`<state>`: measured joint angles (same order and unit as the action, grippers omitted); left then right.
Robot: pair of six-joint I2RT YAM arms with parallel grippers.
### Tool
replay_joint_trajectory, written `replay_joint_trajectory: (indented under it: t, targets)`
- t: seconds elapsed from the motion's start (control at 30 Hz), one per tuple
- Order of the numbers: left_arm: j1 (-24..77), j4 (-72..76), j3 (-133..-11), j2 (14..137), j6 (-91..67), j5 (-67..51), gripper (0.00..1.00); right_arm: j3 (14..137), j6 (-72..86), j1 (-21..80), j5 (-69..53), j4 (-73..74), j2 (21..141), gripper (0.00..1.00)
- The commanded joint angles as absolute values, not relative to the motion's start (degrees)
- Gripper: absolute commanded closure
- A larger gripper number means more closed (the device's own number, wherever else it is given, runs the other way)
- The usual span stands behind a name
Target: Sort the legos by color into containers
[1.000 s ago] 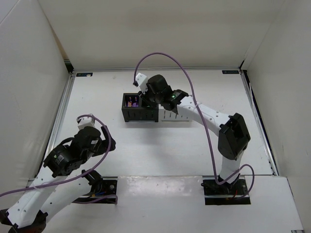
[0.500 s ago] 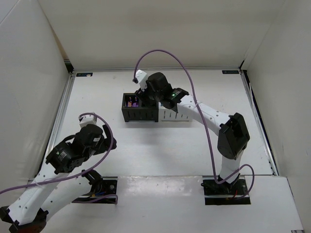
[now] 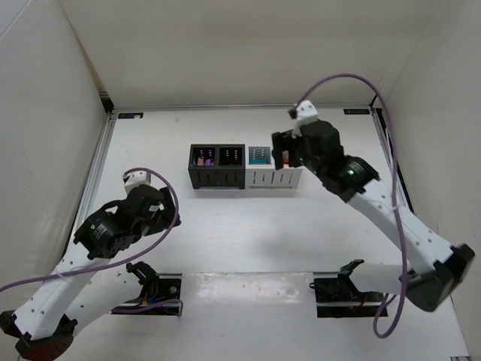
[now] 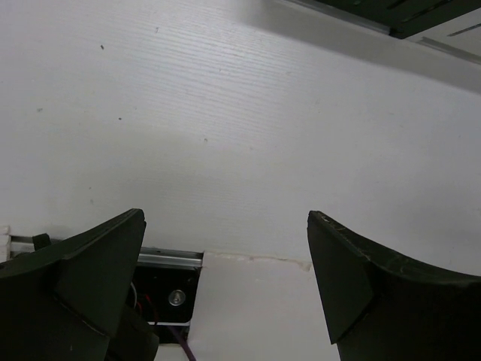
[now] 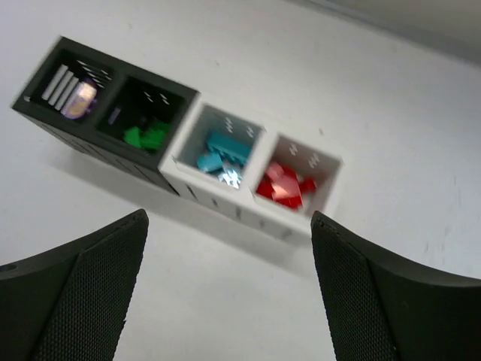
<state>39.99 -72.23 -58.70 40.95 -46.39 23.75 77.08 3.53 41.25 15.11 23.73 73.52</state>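
Observation:
The containers are four joined bins at mid-table, two black (image 3: 216,179) and two white (image 3: 264,179). In the right wrist view the black pair (image 5: 90,143) holds purple legos (image 5: 77,99) and green legos (image 5: 146,136). The white pair (image 5: 270,222) holds teal legos (image 5: 220,154) and red legos (image 5: 284,185). My right gripper (image 5: 228,218) hangs open and empty above the bins, over the row's right end (image 3: 279,154) in the top view. My left gripper (image 4: 224,216) is open and empty over bare table near its base (image 3: 158,210).
White walls enclose the table on three sides. A metal rail (image 3: 98,173) runs along the left edge. The two arm bases (image 3: 154,289) (image 3: 349,289) sit at the near edge, with purple cables looping above both arms.
The right arm swung from over the right black bin to the row's right end and rose, its jaws opening. The left arm shifted slightly.

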Motion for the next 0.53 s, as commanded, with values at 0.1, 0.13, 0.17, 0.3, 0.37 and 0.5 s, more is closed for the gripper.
replay_joint_trajectory:
  t: [0.1,0.13,0.17,0.3,0.37,0.5]
  targets:
    - [40.3,-75.6,-61.2,42.7,-48.9,25.8,0.0,64.9,20.0,36.9,22.9,39.6,57.8,0.1]
    - [40.2,-75.0,-60.7,42.5,-48.9,25.7,0.0,63.0,20.6,35.9,23.0,40.2,54.5,0.1]
    - [40.3,-74.6,-60.5,41.8,-48.8,25.7,0.0,62.6,21.5,34.9,22.5,41.7,51.6,0.1]
    - [40.1,-73.9,-59.1,40.5,-49.6,26.0,0.0,60.3,22.8,33.5,22.9,44.9,44.9,0.1]
    - [40.2,-74.4,-58.9,40.2,-50.2,25.8,0.0,59.8,22.3,31.6,22.0,47.3,42.8,0.1]
    - [40.3,-75.5,-58.2,40.2,-50.7,25.2,0.0,58.8,21.2,29.4,17.8,47.7,42.0,0.1]
